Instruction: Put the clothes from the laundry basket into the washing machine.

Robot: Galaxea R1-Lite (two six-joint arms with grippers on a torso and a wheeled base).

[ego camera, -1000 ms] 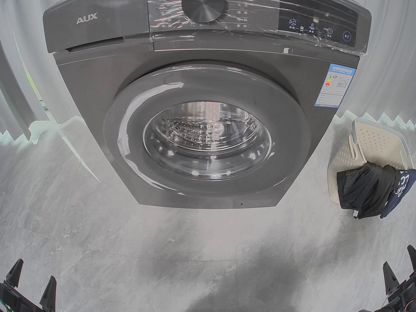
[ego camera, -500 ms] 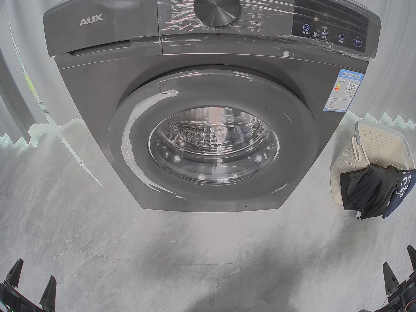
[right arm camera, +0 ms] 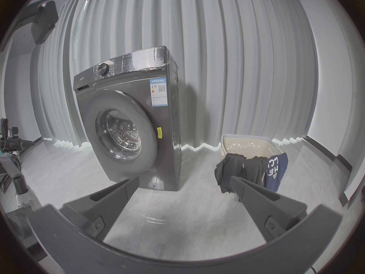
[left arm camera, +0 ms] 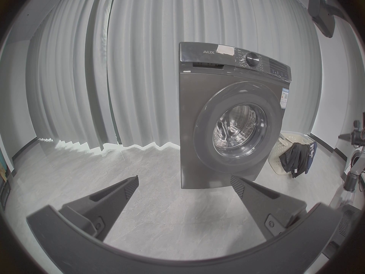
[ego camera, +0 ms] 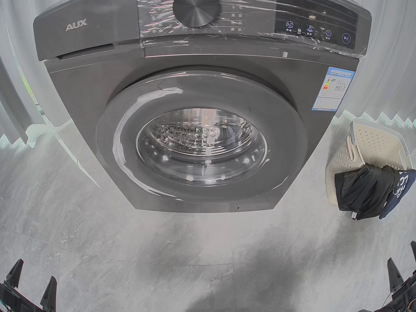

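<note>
Two tools are fitted: the left tool and the right tool. Both are spread wide and nothing is held. One washer, door closed, is located ahead of and between them, well apart. One basket is located ahead of the right tool. Two items, one black garment and one navy garment, are draped over its rim.

Laundry basket front behind dark clothes; washing machine top past the head view's upper edge

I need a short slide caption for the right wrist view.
Open right gripper faces the closed washing machine and a laundry basket draped with dark clothes.
</note>
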